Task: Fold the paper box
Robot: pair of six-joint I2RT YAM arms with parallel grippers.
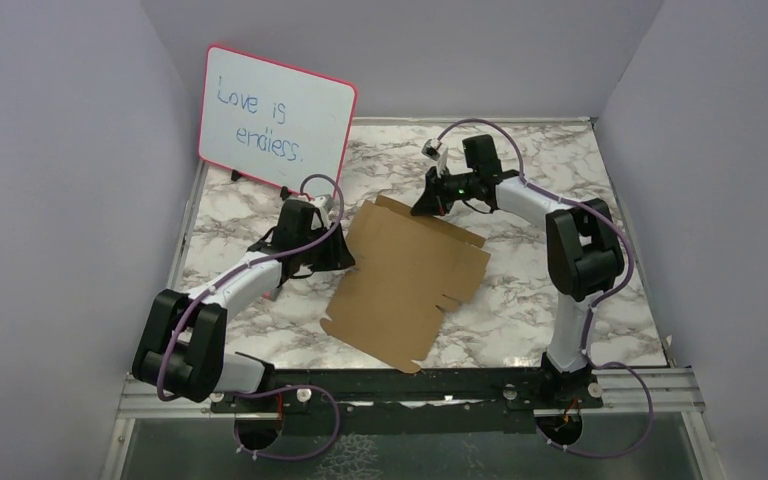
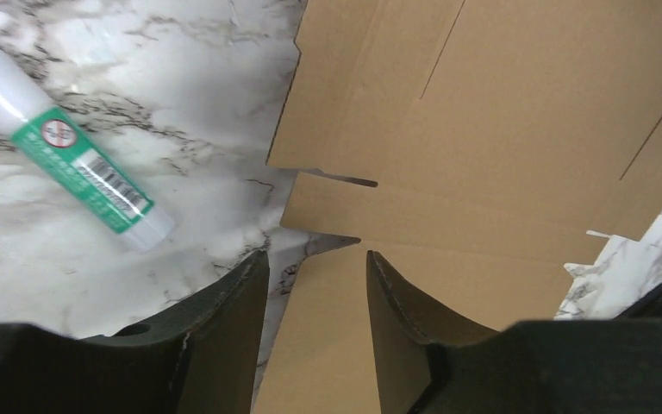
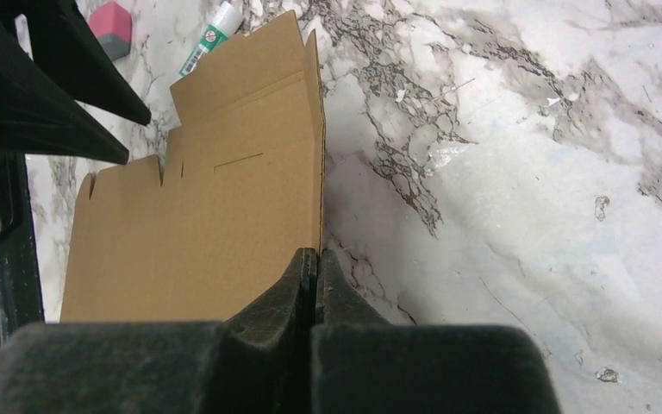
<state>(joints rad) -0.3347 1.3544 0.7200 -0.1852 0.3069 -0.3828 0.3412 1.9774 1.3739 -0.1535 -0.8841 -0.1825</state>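
The paper box (image 1: 405,285) is a flat brown die-cut cardboard sheet with notched flaps, lying in the middle of the marble table. It also shows in the left wrist view (image 2: 483,129) and the right wrist view (image 3: 215,216). My left gripper (image 1: 345,255) is open at the sheet's left edge. In its wrist view the gripper (image 2: 313,259) straddles the edge of a flap without closing on it. My right gripper (image 1: 430,200) is at the sheet's far corner. In its wrist view the gripper (image 3: 317,256) is shut on the sheet's thin edge.
A pink-framed whiteboard (image 1: 275,115) reading "Love is endless" stands at the back left. A white and green glue stick (image 2: 69,151) lies left of the sheet, also seen in the right wrist view (image 3: 209,36). A pink eraser (image 3: 110,17) lies near it. Grey walls enclose the table.
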